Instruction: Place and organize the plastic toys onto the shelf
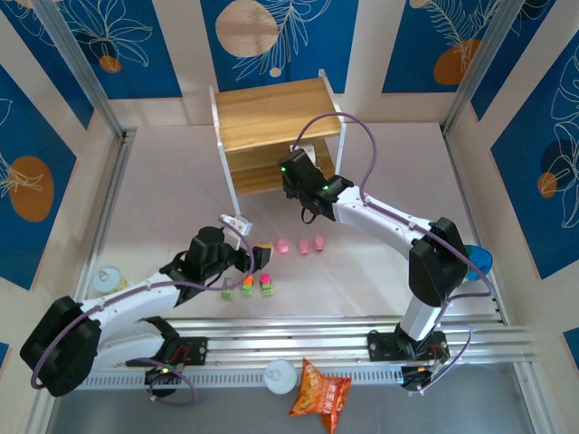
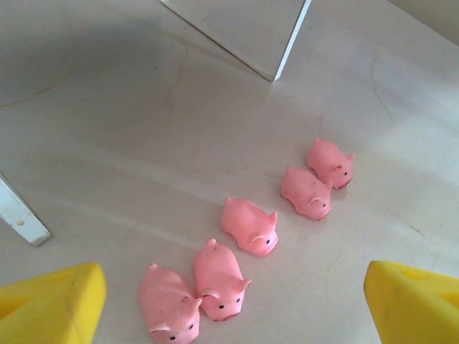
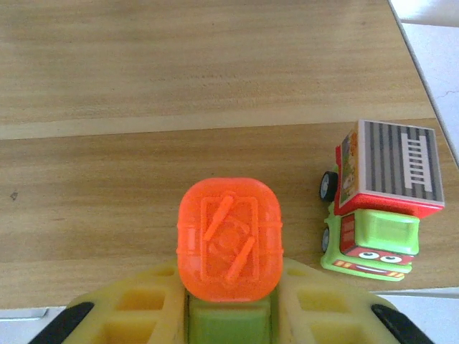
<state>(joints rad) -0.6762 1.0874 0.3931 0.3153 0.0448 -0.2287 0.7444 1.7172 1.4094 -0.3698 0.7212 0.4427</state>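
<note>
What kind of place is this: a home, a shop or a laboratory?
Probably a robot test cell in a laboratory: aluminium mounting rails, printed blue panels enclosing the table, and pink pig toys laid out before a small wooden shelf.

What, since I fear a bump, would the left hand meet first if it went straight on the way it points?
Probably the nearest pair of pink pigs, lying side by side on the table between the fingers of the open left hand; depth is unclear.

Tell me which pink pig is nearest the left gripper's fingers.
The pig at the near end of the row, lying close beside one yellow fingertip; the other four trail away from it.
</note>
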